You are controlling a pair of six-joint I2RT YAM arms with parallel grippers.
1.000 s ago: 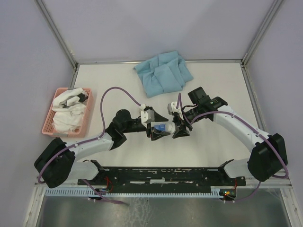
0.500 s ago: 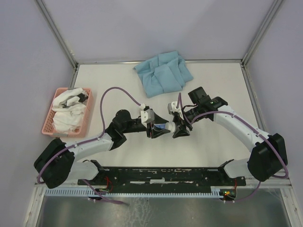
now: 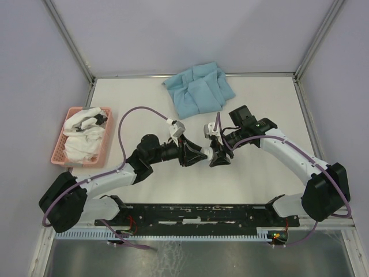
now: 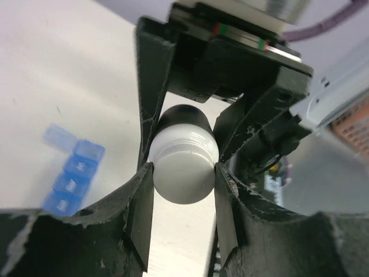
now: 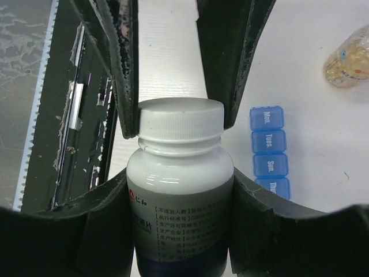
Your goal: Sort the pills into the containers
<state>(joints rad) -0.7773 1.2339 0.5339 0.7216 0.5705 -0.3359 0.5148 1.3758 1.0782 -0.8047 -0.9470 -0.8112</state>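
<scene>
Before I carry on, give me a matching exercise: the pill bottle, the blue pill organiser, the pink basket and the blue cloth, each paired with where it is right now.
Things
1. pill bottle
2. pill organiser
3. pink basket
4. blue cloth

Places
A. at the back of the table
B. lying on the table beside the bottle
C. at the table's left side, with white cloth inside
D. gripped around its body by the right hand, with the left hand on its cap

Pairs: 1-D, 2-B, 3-C, 4-A
</scene>
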